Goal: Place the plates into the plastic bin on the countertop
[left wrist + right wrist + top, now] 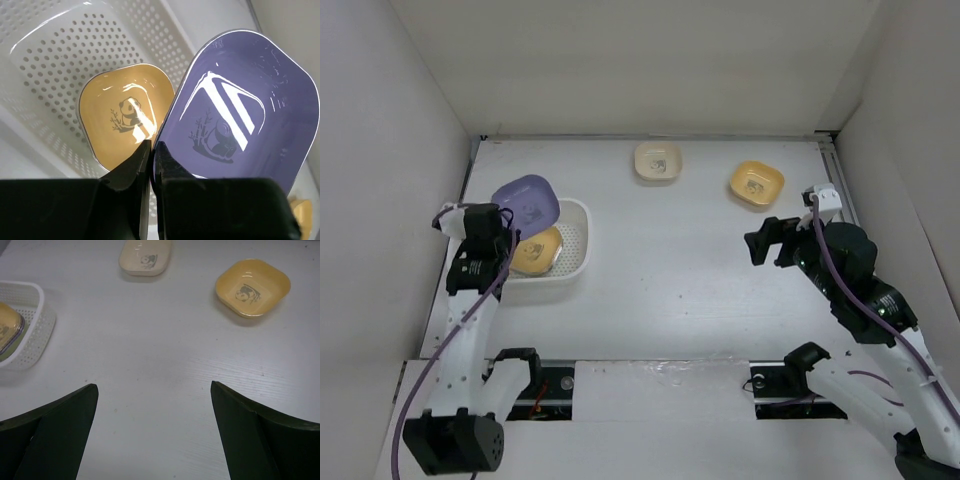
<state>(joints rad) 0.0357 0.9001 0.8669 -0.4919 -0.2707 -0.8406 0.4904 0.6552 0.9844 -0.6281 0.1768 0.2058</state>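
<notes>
The plates run left to right. At left centre my left gripper [151,150] is pinched on the rim of the purple plate [526,198]. It tilts over the plastic bin [575,262], where an orange-yellow plate [537,250] lies. The cream plate [657,161] and orange plate [756,184] sit upper centre and upper right. My right gripper [767,243] gapes, empty. This thin edge-grip could slip, and I judge the purple plate might catch the bin wall.
</notes>
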